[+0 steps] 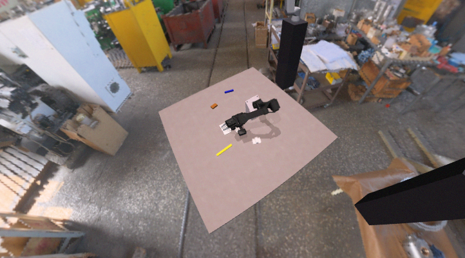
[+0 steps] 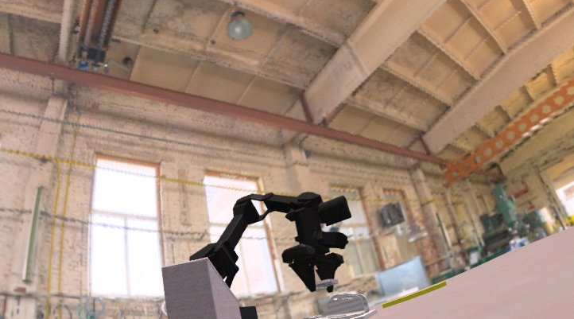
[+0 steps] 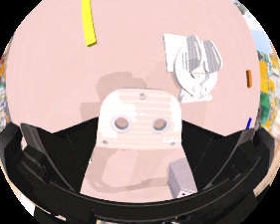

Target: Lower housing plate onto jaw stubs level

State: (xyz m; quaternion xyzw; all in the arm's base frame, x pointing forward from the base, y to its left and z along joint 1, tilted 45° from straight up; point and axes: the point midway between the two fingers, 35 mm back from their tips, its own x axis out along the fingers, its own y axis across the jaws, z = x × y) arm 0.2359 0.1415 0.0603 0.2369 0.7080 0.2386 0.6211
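The housing plate point(image 3: 140, 111) point(image 2: 325, 284) is a pale rounded plate with two large holes. My gripper point(image 3: 139, 122) point(image 2: 321, 286) is shut on its two sides and holds it above the table. In the wrist view the two grey jaws point(image 3: 191, 55) point(image 3: 212, 56) stand on the white base point(image 3: 169, 54), up and right of the plate. In the exterior view the base with the jaws point(image 2: 347, 303) is below and slightly right of the plate, with a gap between them. The arm partly covers the base in the top view. The stubs are too small to make out.
A yellow bar point(image 1: 223, 150) point(image 2: 415, 294) point(image 3: 89, 24), an orange block point(image 1: 213, 105) point(image 3: 249, 79) and a blue bar point(image 1: 228, 91) point(image 3: 249, 123) lie around. A grey box point(image 2: 190, 294) point(image 3: 180, 175) stands near the arm's base. A small white piece point(image 1: 256, 140) lies on the table.
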